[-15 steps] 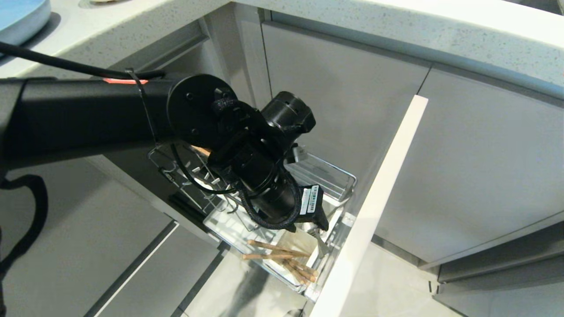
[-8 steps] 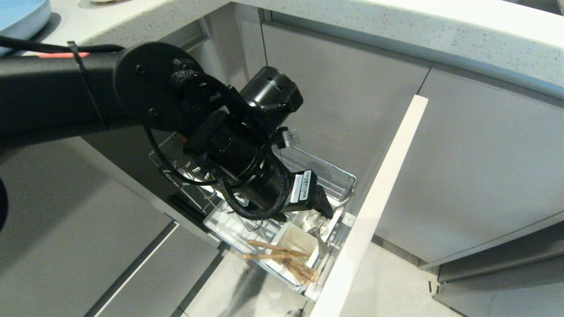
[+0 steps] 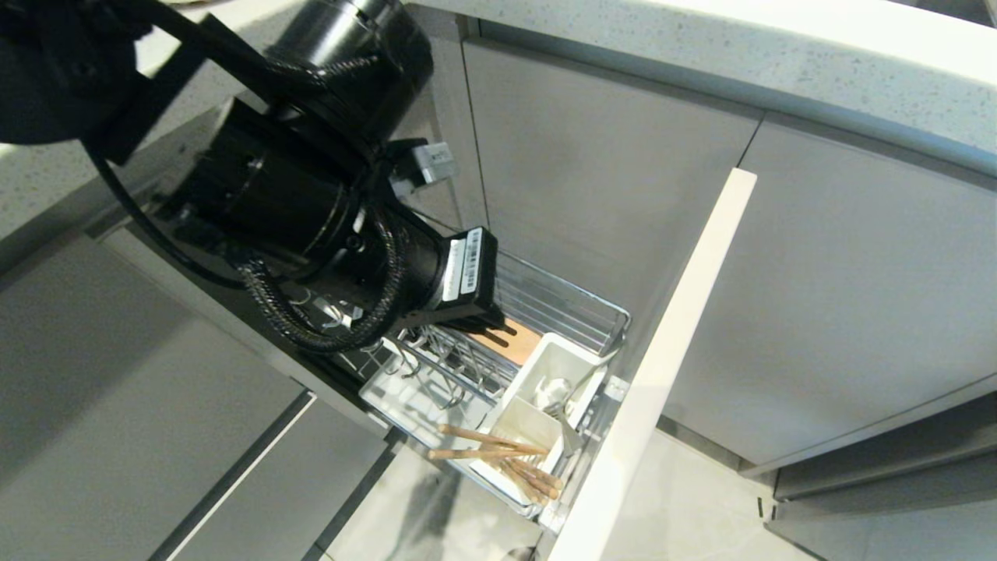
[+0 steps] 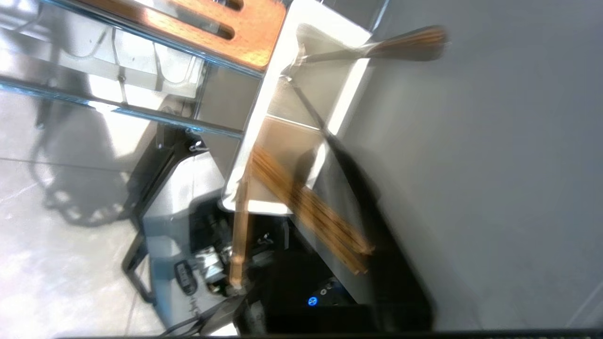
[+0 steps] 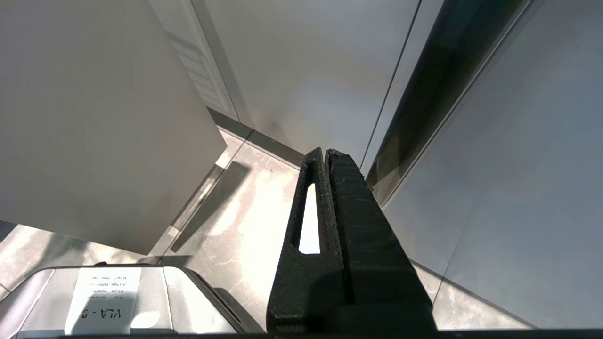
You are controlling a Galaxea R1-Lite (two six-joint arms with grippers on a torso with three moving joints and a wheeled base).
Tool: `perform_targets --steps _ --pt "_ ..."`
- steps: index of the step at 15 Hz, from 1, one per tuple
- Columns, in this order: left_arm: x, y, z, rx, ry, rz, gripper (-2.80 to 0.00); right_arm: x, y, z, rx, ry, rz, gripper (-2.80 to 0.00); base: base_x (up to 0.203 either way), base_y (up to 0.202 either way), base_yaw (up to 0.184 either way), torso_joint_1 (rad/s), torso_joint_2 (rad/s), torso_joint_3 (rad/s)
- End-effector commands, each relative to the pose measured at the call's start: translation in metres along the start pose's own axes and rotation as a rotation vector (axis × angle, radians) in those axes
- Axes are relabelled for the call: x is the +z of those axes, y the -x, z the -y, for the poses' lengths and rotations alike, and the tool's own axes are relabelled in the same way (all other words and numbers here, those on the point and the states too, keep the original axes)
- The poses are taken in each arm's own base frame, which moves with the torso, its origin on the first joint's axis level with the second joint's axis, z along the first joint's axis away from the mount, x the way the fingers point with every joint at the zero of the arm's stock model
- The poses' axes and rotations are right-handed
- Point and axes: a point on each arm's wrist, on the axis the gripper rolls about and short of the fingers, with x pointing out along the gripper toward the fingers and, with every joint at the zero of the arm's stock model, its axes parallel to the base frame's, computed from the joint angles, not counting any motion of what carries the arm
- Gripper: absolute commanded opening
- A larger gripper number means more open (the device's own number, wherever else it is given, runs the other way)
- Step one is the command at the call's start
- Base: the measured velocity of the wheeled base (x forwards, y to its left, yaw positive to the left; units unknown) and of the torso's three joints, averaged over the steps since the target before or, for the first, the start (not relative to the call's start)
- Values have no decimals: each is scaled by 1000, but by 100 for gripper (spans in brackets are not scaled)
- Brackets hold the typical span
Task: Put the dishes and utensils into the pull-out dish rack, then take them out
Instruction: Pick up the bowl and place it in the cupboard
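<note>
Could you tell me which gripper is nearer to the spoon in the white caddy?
Left. The left gripper hangs over the rack, just up from the spoon in the caddy. The right gripper points at the floor, by the cabinets, rack nowhere near.

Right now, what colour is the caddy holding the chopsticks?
White; the caddy with the chopsticks shows best in the head view.

Light-brown chopsticks [image 3: 498,460] are showing at lower centre in a white caddy [image 3: 545,389], beside an orange-brown wooden strip [image 3: 510,340] and chrome wire rack [image 3: 576,308]; grey cabinet fronts [image 3: 857,296] are filling the right, under a speckled pale counter [image 3: 779,54].
</note>
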Motion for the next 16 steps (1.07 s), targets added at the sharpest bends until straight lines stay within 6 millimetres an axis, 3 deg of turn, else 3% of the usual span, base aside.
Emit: perform_targets --steps 1,7,9,11,13,16 --pt "-2 37 -4 -26 25 86 -280 0 0 0 0 -1 3 -280 0 0 0 0 0 0" --pt "1 124 -42 -25 128 365 -280 0 0 0 0 0 3 -280 0 0 0 0 0 0" --pt "2 154 -52 -15 92 522 -280 0 0 0 0 0 3 -280 0 0 0 0 0 0" --pt "9 175 -63 37 54 685 -280 0 0 0 0 0 3 -280 0 0 0 0 0 0" --pt "13 182 -69 61 54 759 -280 0 0 0 0 0 2 -280 0 0 0 0 0 0" --pt "-11 213 -66 0 43 822 -280 0 0 0 0 0 3 -280 0 0 0 0 0 0"
